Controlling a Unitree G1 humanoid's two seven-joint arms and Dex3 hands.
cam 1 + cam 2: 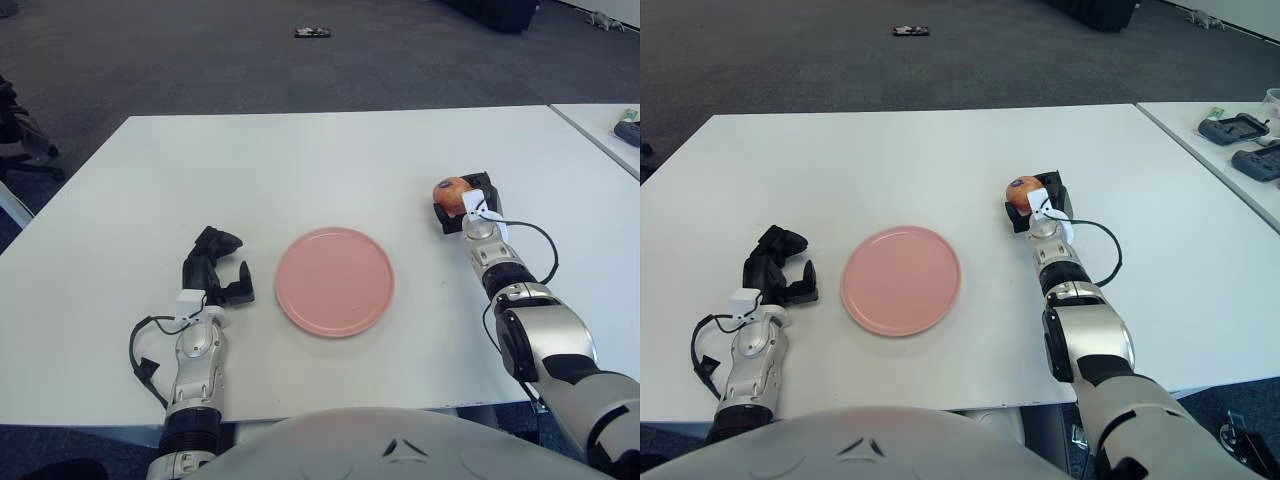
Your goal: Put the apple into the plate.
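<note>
Smooth matt white table [300, 170]; round pink plate [335, 281], matt plastic look; glossy orange-red apple [452, 190]; grey carpet floor [200, 60], rough.

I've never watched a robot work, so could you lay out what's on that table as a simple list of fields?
Apple: orange-red, held in the right robot hand, to the right of the plate
Plate: pink, round, nothing on it, near the middle of the white table
Left robot hand: left of the plate, fingers loosely curled, holding nothing
Task state: apple not yet in the plate
</note>
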